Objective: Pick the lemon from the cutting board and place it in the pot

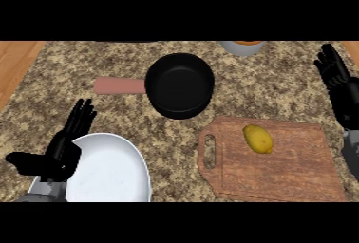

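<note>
Black left hand point(60, 156), black right hand point(340, 80), grey forearms

open counter between cutting board point(280, 166) and pot point(181, 85), white bowl point(116, 171) at left

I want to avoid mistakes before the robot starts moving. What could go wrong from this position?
1. The lemon lies loose on the cutting board; being rounded, it may roll away if the right hand, now open at the right edge, nudges it instead of enclosing it.
2. The black pot looks shallow, so a lemon released high may bounce out.
3. The open left hand overlaps the white bowl and could shift it if it moves.
</note>
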Controlling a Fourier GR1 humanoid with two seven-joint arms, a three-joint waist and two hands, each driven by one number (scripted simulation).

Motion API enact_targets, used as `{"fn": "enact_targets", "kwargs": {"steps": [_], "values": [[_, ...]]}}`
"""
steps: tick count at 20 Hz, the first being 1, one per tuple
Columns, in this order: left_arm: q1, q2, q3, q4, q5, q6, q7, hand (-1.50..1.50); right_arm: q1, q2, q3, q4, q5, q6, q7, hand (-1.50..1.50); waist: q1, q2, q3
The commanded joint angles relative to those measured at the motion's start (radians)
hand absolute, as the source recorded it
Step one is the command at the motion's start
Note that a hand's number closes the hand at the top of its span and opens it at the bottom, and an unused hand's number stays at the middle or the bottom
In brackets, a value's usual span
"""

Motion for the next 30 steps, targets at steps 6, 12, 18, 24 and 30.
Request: {"fn": "enact_targets", "kwargs": {"steps": [6,12,18,24,30], "values": [[-0.138,0.079,0.08,-0.052,-0.062,0.116,0.078,0.0,-0.201,0.038,0.065,0.147,-0.144,0.455,-0.203,1.5,0.074,0.037,-0.001],[-0.213,0.049,0.056,-0.044,-0.058,0.153,0.19,0.0,-0.204,-0.009,0.084,0.42,0.086,0.471,-0.645,-1.5,0.04,0.039,-0.004],[-0.225,0.071,0.072,-0.057,-0.069,0.163,0.246,0.0,-0.301,-0.073,0.109,0.569,0.165,0.649,-0.894,-1.5,0.019,0.022,-0.009],[-0.212,0.087,0.081,-0.078,-0.057,0.146,0.266,0.0,-0.392,-0.21,0.266,0.487,0.289,0.751,-0.774,-1.5,0.018,0.014,-0.011],[-0.208,0.073,0.083,-0.06,-0.069,0.164,0.275,0.0,-0.464,-0.243,0.452,0.361,0.469,0.714,-0.683,-1.5,0.002,0.01,-0.013]]}}
